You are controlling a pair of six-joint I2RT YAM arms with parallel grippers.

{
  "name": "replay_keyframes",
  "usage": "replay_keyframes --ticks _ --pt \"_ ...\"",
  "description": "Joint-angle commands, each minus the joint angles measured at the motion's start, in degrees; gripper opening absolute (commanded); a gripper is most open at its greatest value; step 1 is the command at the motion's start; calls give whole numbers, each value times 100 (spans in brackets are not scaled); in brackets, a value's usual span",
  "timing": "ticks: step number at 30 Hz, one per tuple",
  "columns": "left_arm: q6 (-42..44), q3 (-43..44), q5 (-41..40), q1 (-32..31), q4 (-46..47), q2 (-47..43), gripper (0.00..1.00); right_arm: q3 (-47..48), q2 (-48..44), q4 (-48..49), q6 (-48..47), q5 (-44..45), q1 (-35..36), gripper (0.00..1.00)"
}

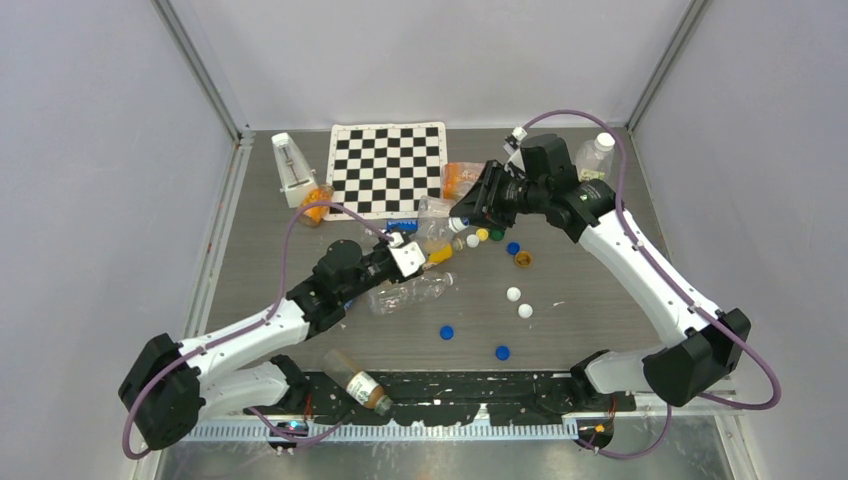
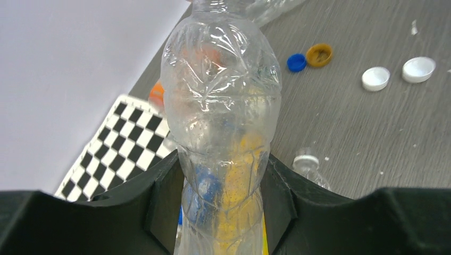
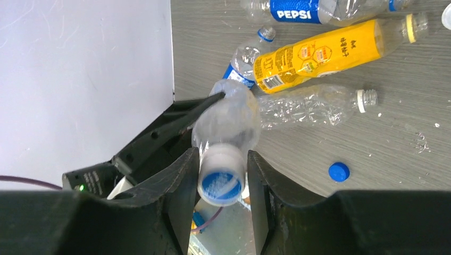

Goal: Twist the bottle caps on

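My left gripper [image 1: 408, 258] [image 2: 223, 178] is shut on the body of a clear crushed bottle [image 2: 220, 95] [image 1: 437, 236], held off the table. The bottle's neck points at my right gripper [image 1: 472, 213] [image 3: 223, 178]. Its jaws sit close on both sides of a whitish bottle cap with a blue face [image 3: 222, 180] on the bottle's mouth. Loose bottle caps lie on the table: white [image 1: 472, 240], yellow [image 1: 482, 234], green [image 1: 497, 234], blue [image 1: 513, 248], orange [image 1: 522, 259], two white [image 1: 513, 294] and two blue [image 1: 446, 332].
A yellow bottle [image 3: 319, 56], a Pepsi bottle [image 3: 303, 10] and a clear uncapped bottle [image 3: 314, 106] lie under the grippers. A checkerboard [image 1: 388, 168] lies at the back, and a brown bottle [image 1: 358, 381] at the near edge. Another bottle [image 1: 597, 155] stands back right.
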Motion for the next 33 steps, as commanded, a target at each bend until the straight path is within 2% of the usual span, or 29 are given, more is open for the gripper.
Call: replay_keyframes --ticks 1,3,8,11,15,18,21,24,26,27,29,31,33 --pt "91 19 488 -208 1296 -185 0 -36 -5 241 216 234 91 46" --pt "85 -3 452 -208 1162 -215 0 -16 -21 235 236 250 80 50" --pt "-90 -107 371 -208 880 -299 0 80 -101 213 200 280 42 71" --pt "-237 -162 290 -208 648 -352 0 251 -166 88 30 272 -2 79" --pt "-448 -182 220 -208 262 -378 0 607 -201 -188 -451 237 -62 87" --pt "-637 -155 231 -208 -38 -366 0 871 -224 -317 -881 256 -86 88" --pt "-957 -123 270 -153 -213 -390 0 810 -382 -132 -1546 220 -89 88" --pt "-1324 -78 433 19 -314 -435 0 217 -894 428 -2366 353 -89 89" --pt "-1512 38 585 177 -570 -502 0 -206 -1237 1156 -2760 430 -89 97" --pt "-1547 98 679 251 -708 -540 0 -391 -1394 1318 -2879 468 -89 99" --pt "-1562 221 942 395 -987 -653 0 -456 -1434 1507 -3694 417 -94 100" --pt "-1553 344 1277 584 -1262 -731 0 -471 -1383 1484 -4442 84 -120 100" --pt "-1527 504 1774 776 -1557 -764 0 -545 -1358 1482 -5186 -632 -183 100"
